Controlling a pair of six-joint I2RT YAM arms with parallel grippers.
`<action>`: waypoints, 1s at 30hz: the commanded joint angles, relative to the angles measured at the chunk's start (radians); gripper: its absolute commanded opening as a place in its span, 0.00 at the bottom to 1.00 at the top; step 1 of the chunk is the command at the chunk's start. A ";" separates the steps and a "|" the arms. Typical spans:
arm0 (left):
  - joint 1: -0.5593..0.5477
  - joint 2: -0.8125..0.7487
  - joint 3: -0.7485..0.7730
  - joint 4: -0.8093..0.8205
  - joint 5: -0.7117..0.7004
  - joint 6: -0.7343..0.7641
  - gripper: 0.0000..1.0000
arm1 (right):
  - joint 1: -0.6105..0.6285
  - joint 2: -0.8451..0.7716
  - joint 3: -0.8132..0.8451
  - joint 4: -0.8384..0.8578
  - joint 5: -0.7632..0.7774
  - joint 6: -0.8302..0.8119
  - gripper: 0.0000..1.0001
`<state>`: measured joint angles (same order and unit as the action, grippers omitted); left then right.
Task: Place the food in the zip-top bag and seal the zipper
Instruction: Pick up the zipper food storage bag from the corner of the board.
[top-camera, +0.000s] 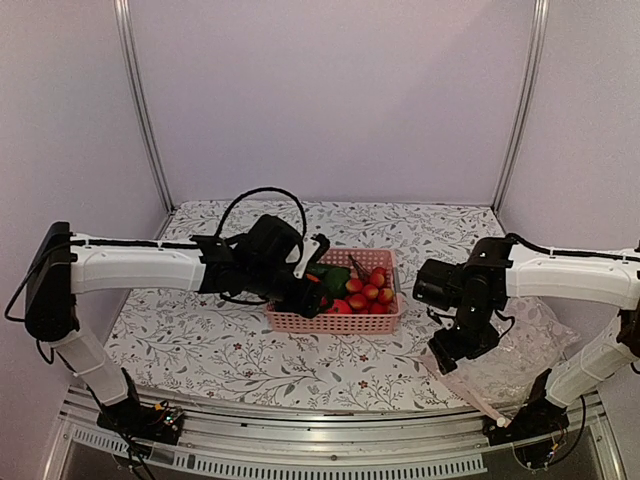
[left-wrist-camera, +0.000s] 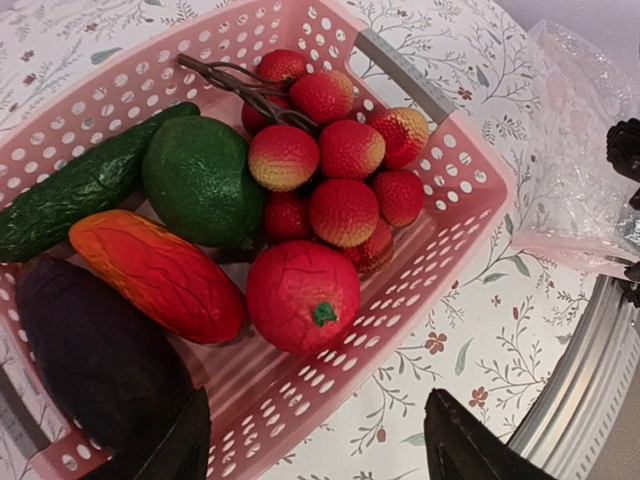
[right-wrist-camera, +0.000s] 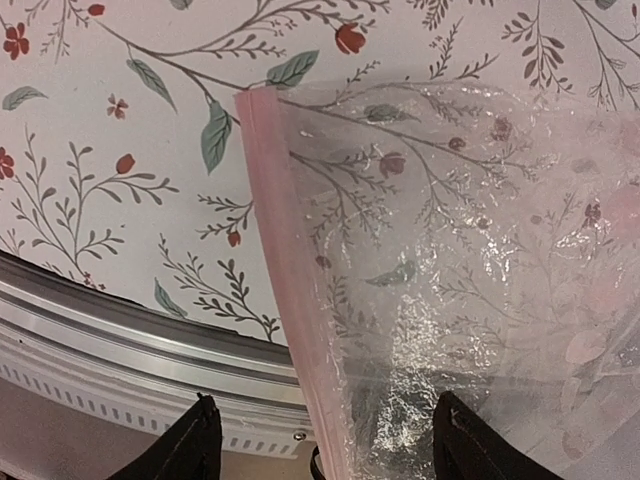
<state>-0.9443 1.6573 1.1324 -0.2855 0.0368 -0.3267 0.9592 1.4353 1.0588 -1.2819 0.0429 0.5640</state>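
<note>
The food lies in the pink basket: a green cucumber, a green pepper, a dark purple eggplant, an orange-red piece, a round red piece and a cluster of small red fruits. My left gripper hovers open and empty over the basket's near left part; in the left wrist view its fingertips straddle the basket's wall. The clear zip-top bag lies flat at the right front. My right gripper is open above the bag's pinkish zipper edge.
The table's metal front rail runs under the bag's zipper end. The bag lies right of the basket with a strip of flowered cloth between them. White walls close the back and sides.
</note>
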 joint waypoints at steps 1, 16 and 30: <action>0.041 -0.052 -0.025 -0.006 -0.034 -0.003 0.73 | 0.023 -0.014 -0.057 -0.040 0.012 0.003 0.71; 0.102 -0.098 -0.037 0.020 -0.072 -0.007 0.73 | 0.036 0.136 -0.094 0.013 0.124 0.040 0.37; 0.131 0.021 0.215 -0.117 0.002 -0.151 0.73 | -0.245 0.038 0.250 0.036 0.351 -0.030 0.00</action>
<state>-0.8234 1.6165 1.2633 -0.3393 0.0006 -0.4137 0.8280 1.5261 1.2659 -1.3106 0.3138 0.6048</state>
